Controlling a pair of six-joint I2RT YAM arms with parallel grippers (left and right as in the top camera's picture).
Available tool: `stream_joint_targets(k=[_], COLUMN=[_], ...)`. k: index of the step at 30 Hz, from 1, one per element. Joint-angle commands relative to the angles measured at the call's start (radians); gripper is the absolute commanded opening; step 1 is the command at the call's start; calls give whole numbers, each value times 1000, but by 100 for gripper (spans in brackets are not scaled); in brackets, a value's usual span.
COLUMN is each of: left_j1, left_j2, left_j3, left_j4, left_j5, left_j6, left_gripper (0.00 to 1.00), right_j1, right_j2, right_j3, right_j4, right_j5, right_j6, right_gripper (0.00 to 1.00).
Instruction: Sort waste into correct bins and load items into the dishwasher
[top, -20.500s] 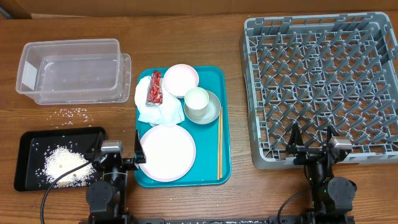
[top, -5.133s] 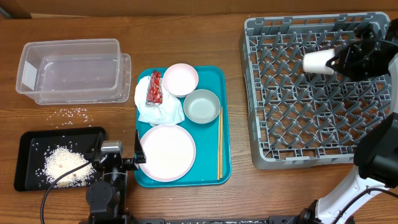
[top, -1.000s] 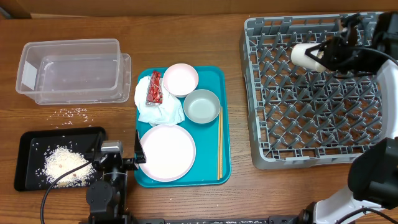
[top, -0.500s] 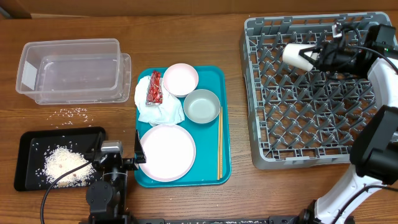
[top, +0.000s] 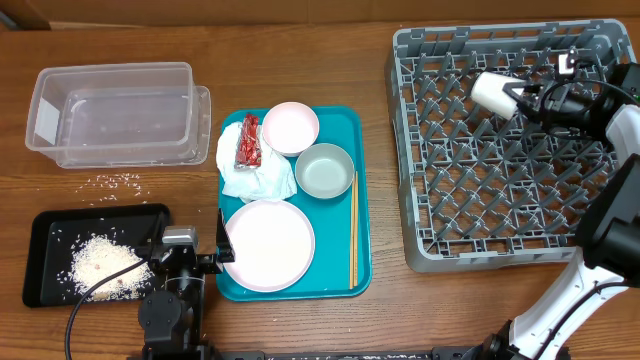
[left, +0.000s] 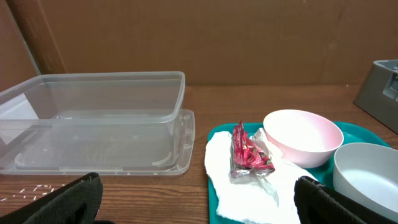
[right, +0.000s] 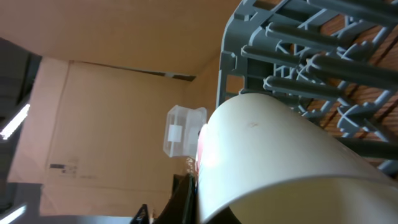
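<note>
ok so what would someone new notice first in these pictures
The big grey dish rack on the right stands out first, with the right gripper holding a whitish cup on its side over the rack's far part. Next comes the teal tray in the middle, crowded with a large pink plate, a grey-green bowl and a red wrapper on a white napkin.

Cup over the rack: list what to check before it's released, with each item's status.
1. Cup gripped by right gripper: ok, shut on it.
2. Cup above dish rack: ok, over the back rows.
3. Cup turned mouth-down: not ok, it lies sideways.
4. Cup touching the pegs: cannot tell.
5. No other dishes in the dish rack: ok.
6. Left gripper out of the way: ok, open, by the teal tray.
</note>
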Motion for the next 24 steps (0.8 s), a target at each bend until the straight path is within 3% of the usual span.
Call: stream_joint_targets(k=[1, 12, 19, 24], left_j1=[-8, -8, -8, -8], left_j2=[-10, -10, -10, -9], left_j3=[-4, -4, -4, -4], left_j4=[-2, -2, -2, -2], left_j5=[-2, -2, -2, -2], left_j6=[19, 19, 19, 19], left_gripper=[100, 100, 100, 100], right_j1=[2, -23, -24, -25], right_j2=[42, 37, -71, -117], right_j3=[0, 1, 7, 44], right_j4=[-3, -114, -145, -168], right_j5=[-56, 175, 473, 552], right_j6=[25, 56, 105, 130], right_gripper=[4, 4, 19, 20])
